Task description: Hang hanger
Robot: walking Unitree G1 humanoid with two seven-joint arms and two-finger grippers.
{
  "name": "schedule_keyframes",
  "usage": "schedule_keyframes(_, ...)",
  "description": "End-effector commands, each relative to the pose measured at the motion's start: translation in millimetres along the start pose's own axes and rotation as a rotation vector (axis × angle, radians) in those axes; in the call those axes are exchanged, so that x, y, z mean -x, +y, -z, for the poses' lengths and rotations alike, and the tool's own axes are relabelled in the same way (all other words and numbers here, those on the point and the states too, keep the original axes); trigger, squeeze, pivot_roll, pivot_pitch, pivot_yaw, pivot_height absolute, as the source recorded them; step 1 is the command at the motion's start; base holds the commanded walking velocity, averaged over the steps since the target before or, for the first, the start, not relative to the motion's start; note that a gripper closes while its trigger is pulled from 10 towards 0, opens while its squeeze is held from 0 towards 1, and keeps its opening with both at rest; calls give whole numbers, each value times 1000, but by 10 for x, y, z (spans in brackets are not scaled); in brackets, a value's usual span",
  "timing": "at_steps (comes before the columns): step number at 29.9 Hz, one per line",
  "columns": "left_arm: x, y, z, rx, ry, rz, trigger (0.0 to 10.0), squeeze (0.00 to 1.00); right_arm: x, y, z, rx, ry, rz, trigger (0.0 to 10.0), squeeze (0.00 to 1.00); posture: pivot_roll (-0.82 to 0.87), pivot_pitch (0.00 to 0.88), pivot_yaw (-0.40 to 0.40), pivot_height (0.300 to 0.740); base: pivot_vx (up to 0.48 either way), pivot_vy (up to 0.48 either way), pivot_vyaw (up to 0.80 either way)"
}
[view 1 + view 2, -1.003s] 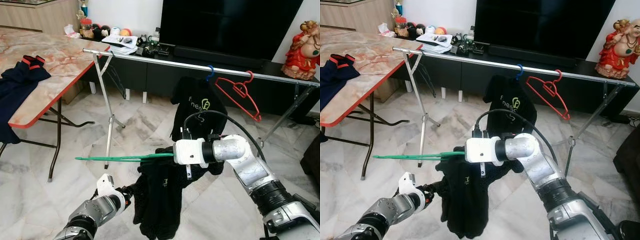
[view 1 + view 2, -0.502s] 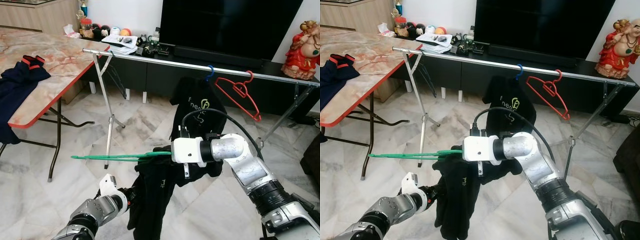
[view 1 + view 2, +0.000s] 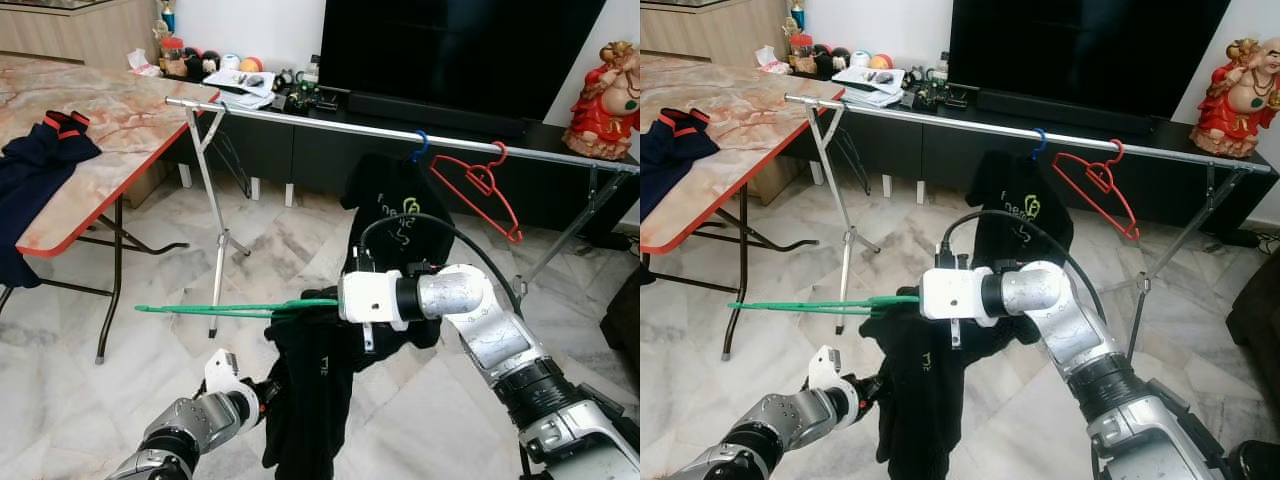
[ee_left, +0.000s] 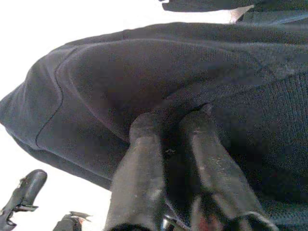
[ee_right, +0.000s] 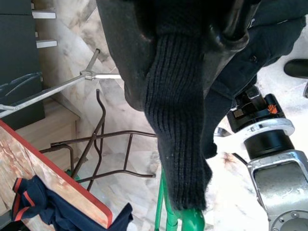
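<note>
Green plastic hanger (image 3: 235,309), thin and light but springy, is held level below the rail (image 3: 400,133), long axis running sideways with its free end pointing to the robot's left. A floppy black shirt (image 3: 315,390) is draped from it, so most weight probably sits at the held end. The right gripper (image 3: 335,303) is clamped shut on hanger and knit collar together. The left gripper (image 4: 178,125) is pinched closed on the shirt's lower fabric. Best gripped near the hook, probably, since cloth slides easily.
</note>
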State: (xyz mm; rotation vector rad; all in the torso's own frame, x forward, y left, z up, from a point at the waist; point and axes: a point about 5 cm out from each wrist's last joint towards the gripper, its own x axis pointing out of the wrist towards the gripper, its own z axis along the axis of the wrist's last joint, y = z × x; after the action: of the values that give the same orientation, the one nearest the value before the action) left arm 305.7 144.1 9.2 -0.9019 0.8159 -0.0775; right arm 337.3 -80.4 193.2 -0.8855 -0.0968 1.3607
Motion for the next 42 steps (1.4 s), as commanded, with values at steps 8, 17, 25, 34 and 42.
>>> schedule_keyframes(8, -10, -2, 8, -64, 4, -13, 0, 0, 39, -89, -29, 27, 10, 28, 0, 0, 89, 33, -96, 740, 0, 0, 0)
schedule_keyframes(17, 31, 94, -106, -176, -91, -92, 0, 0, 122, -80, 85, 29, 70, 40, 0, 0, 91, 34, -96, 740, 0, 0, 0)
schedule_keyframes(25, 120, 248, -273, -222, -234, -227, 0, 0, 382, -62, 373, 24, 232, 88, 0, 0, 89, 34, -96, 740, 0, 0, 0)
schedule_keyframes(34, 171, 247, -404, -319, -344, -267, 0, 0, 550, 115, 626, -16, 357, 70, 0, 0, 86, 32, -93, 740, 0, 0, 0)
schedule_keyframes(42, 205, 185, -507, -393, -417, -258, 0, 0, 629, 297, 775, -72, 424, 17, 0, 0, 87, 33, -88, 740, 0, 0, 0)
